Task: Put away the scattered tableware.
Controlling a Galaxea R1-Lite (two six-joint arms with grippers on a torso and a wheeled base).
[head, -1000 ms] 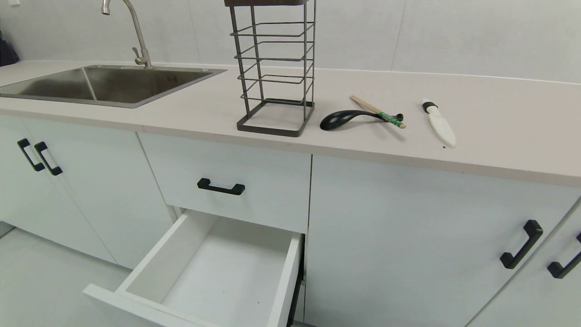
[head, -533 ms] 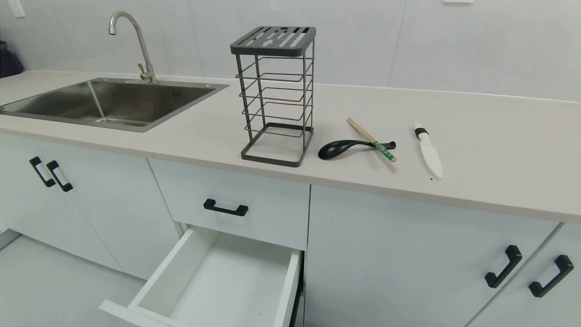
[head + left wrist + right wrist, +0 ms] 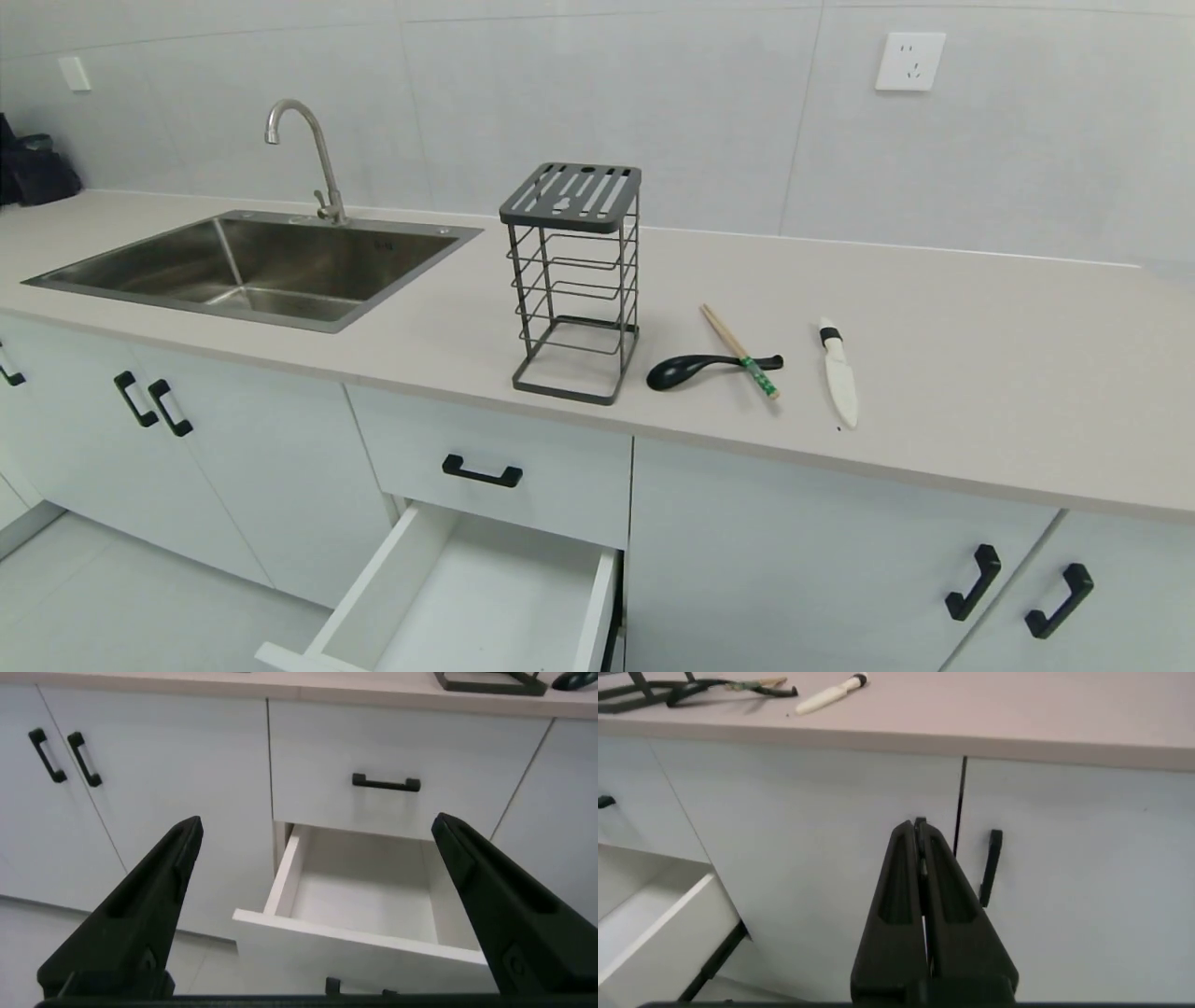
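Note:
On the counter lie a black spoon (image 3: 705, 367), a pair of wooden chopsticks (image 3: 738, 350) with green bands crossing its handle, and a white knife (image 3: 837, 371) with a black band. A dark wire rack (image 3: 574, 280) with a slotted top stands just left of them. My left gripper (image 3: 318, 896) is open, in front of the cabinets, facing the open lower drawer (image 3: 360, 901). My right gripper (image 3: 921, 859) is shut with nothing in it, above counter height before a white cabinet door (image 3: 822, 849); the knife (image 3: 827, 695) and spoon (image 3: 701, 686) lie on the counter to its left.
A steel sink (image 3: 252, 266) with a curved tap (image 3: 303, 149) is set into the counter at the left. The lower drawer (image 3: 467, 607) stands pulled out and holds nothing; the drawer above it (image 3: 490, 467) is closed. A wall socket (image 3: 909, 61) sits above the counter.
The head camera has tilted up and back: the counter, rack and tableware sit lower and smaller in the picture. The things themselves have not moved.

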